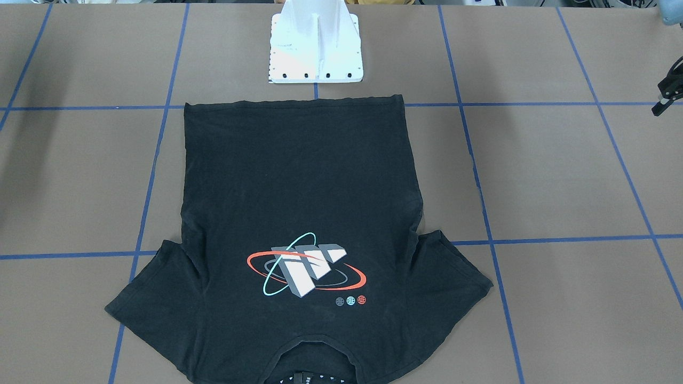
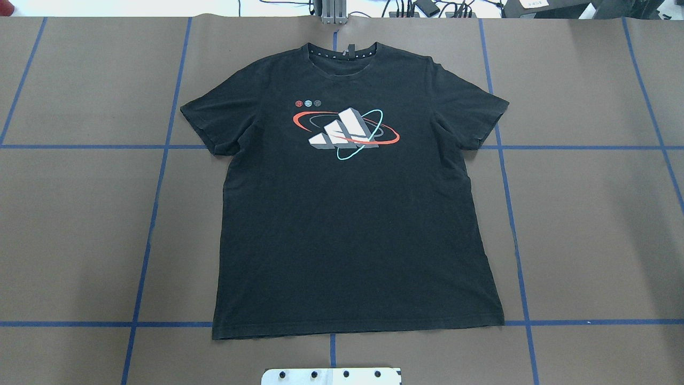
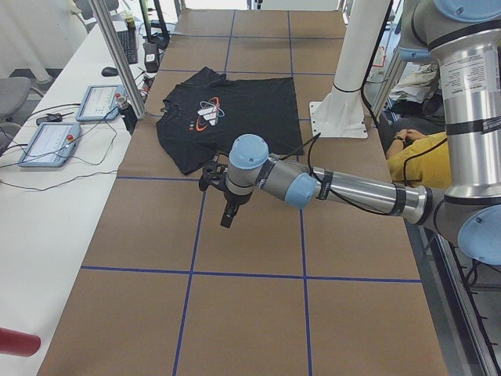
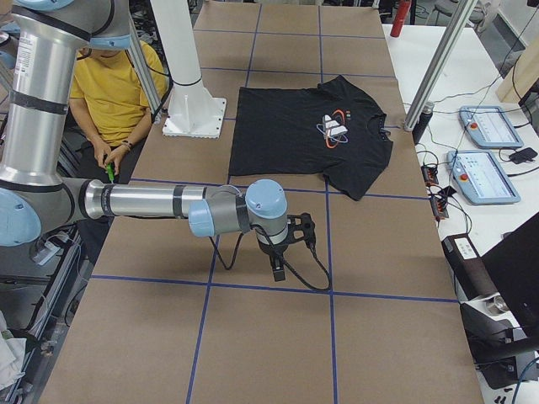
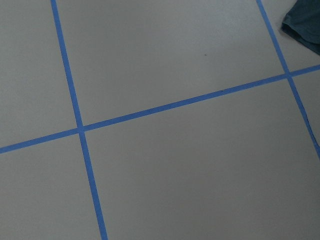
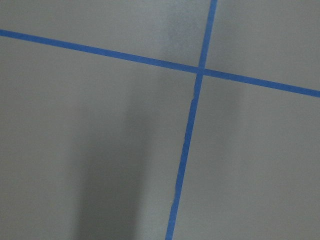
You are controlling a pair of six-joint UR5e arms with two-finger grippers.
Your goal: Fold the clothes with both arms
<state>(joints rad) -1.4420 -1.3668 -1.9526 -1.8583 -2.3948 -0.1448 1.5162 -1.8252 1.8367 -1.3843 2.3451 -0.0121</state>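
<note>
The black T-shirt [image 2: 352,224] lies spread flat and face up on the brown table, its collar at the far side from the robot and its hem near the pedestal. Its white-grey print [image 2: 344,133] is ringed by red and teal ellipses. My left gripper [image 3: 227,205] hangs over bare table well beyond the shirt's sleeve, and only its edge shows in the front view [image 1: 667,96]. My right gripper [image 4: 280,261] hangs over bare table on the other side of the shirt. Neither touches the shirt. I cannot tell whether either is open or shut. A sleeve corner [image 5: 302,25] shows in the left wrist view.
Blue tape lines [image 2: 160,176] grid the table. The white pedestal base [image 1: 316,48] stands just behind the hem. A seated person in yellow [image 4: 114,93] is beside the robot. Control tablets [image 4: 488,126] and cables lie on the side bench beyond the collar.
</note>
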